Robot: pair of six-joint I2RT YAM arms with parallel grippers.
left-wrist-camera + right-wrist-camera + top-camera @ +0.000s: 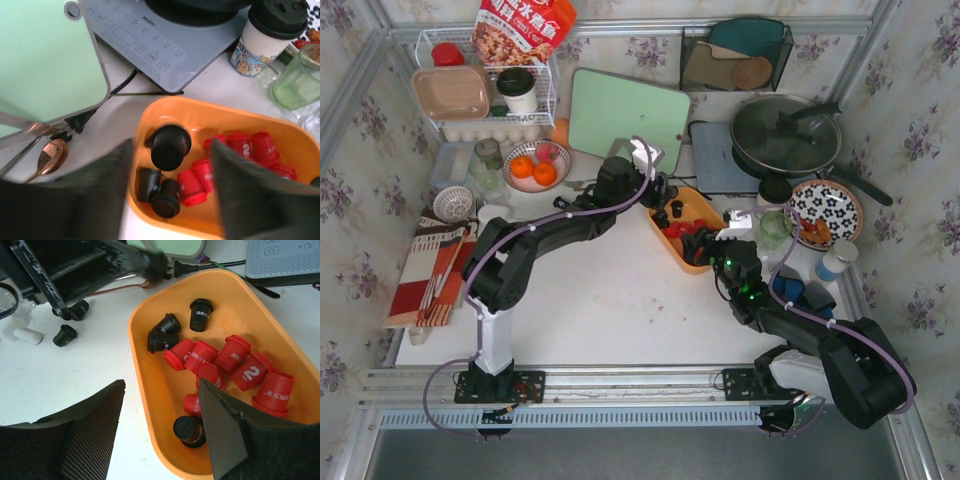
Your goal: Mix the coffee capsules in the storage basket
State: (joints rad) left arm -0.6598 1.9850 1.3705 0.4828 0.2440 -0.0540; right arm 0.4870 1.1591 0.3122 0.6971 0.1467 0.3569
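Stirring step at the shallow orange plastic basket (260, 310), right of centre on the surface (75, 375).
Our left end effector (171, 145) hangs released above a small black cup-shaped capsule (167, 156) at the far end. Our right end effector (162, 385) gapes empty at the near rim. We would nudge black ones gently among the glossy red capsules (240, 365), one printed "2", spilling none.

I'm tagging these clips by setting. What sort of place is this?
Most likely a kitchen, perhaps a staged one: a lidded pan sits on an induction cooker, with a pale green cutting board and a white wire rack along the back wall.
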